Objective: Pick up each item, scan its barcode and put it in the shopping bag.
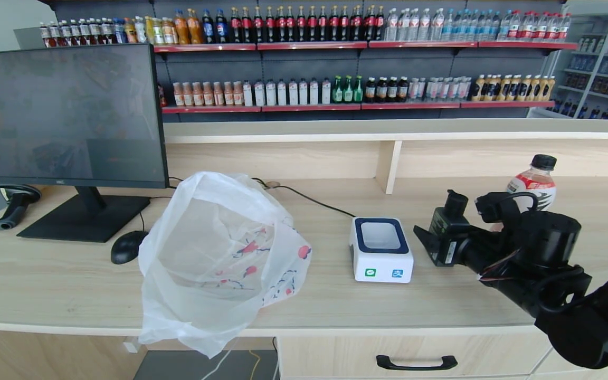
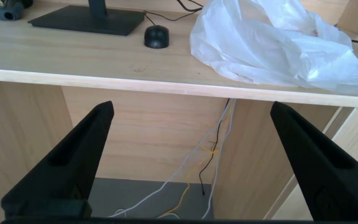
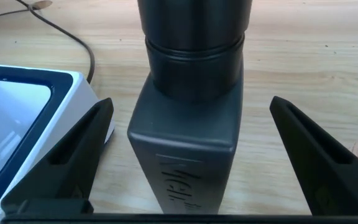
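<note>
A black square bottle [image 1: 445,231] stands on the wooden counter [image 1: 45,285] just right of the white and blue barcode scanner [image 1: 380,249]. My right gripper [image 1: 444,241] is open, one finger on each side of the bottle [image 3: 185,130], with gaps between the fingers and the bottle in the right wrist view. The scanner [image 3: 17,124] lies beside it. A white plastic shopping bag [image 1: 219,258] sits open left of the scanner. A drink bottle with a red and white label [image 1: 533,186] stands behind the right arm. My left gripper [image 2: 191,106] hangs open and empty in front of the counter's front edge, facing the bag [image 2: 278,43].
A monitor [image 1: 66,113] on its stand, a black mouse [image 1: 127,246] and a handheld scanner [image 1: 13,206] occupy the counter's left. A cable [image 1: 309,199] runs behind the bag. A raised ledge backs the counter, with drink shelves beyond. A drawer handle [image 1: 416,363] is below.
</note>
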Available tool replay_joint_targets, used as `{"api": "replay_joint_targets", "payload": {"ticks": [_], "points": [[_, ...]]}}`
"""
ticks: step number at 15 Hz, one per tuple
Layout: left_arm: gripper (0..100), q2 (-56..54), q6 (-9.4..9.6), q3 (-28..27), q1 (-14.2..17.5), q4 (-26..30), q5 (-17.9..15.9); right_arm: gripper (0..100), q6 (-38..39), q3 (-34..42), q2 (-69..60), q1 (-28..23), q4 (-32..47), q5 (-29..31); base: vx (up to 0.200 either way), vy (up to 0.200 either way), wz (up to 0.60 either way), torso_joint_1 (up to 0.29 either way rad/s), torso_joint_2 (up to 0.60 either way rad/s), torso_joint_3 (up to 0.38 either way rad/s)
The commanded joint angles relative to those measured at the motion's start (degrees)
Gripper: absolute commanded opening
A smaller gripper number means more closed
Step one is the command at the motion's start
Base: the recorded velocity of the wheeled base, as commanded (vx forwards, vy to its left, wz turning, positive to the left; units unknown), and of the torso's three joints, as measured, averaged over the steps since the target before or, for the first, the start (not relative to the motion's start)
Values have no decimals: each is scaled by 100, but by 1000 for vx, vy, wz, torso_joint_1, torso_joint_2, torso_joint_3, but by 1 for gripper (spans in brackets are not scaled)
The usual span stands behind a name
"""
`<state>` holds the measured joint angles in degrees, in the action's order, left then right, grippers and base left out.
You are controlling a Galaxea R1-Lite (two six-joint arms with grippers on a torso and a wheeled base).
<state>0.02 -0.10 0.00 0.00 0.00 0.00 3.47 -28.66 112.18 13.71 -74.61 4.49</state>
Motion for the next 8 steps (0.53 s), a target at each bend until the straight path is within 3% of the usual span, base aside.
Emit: {"api": "replay_joint_targets", "payload": {"ticks": [1,8], "points": [[100,-2,1,0,0,0,0,100,4,-17,59,-18,-1,0,0,0,0,0,0,0],[100,-2,1,0,0,0,0,100,-5,-8,76,-9,-10,0,0,0,0,0,0,0]]}}
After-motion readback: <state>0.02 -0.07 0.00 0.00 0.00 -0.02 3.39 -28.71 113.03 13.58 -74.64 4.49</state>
